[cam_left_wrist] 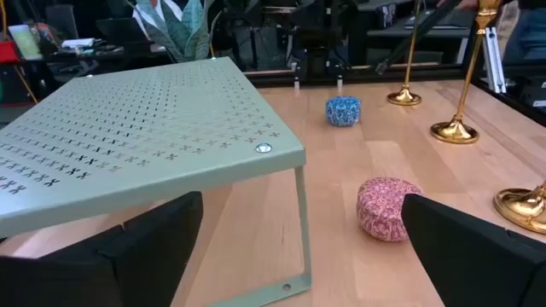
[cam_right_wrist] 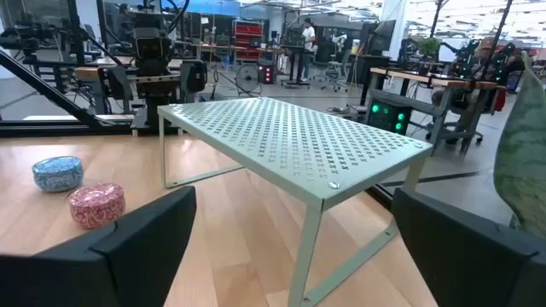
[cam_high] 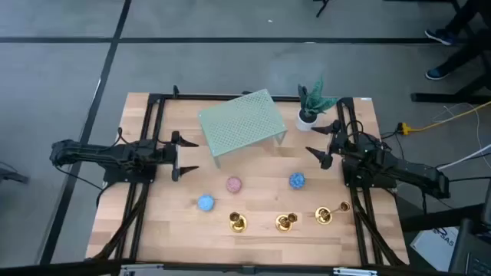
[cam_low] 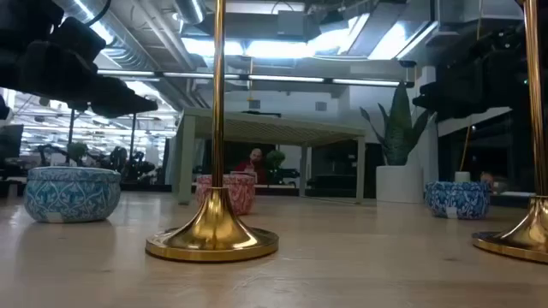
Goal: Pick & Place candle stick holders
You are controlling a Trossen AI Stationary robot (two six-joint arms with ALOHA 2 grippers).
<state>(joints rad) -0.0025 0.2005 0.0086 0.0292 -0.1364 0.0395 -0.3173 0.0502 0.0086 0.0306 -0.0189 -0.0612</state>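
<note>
Three gold candle stick holders stand upright on their round bases in a row near the table's near edge: left (cam_high: 238, 222), middle (cam_high: 286, 222), right (cam_high: 324, 216). Two show close up in the low view (cam_low: 212, 231) (cam_low: 524, 231), and all three in the left wrist view (cam_left_wrist: 457, 130) (cam_left_wrist: 404, 97) (cam_left_wrist: 522, 207). My left gripper (cam_high: 189, 155) is open and empty at the table's left, left of the green perforated shelf (cam_high: 242, 121). My right gripper (cam_high: 324, 143) is open and empty at the table's right, right of the shelf.
A blue tin (cam_high: 205, 202), a pink tin (cam_high: 234, 185) and another blue tin (cam_high: 297, 181) lie mid-table between shelf and candlesticks. A potted plant (cam_high: 311, 107) stands at the far right beside the shelf. People show in the room beyond the table.
</note>
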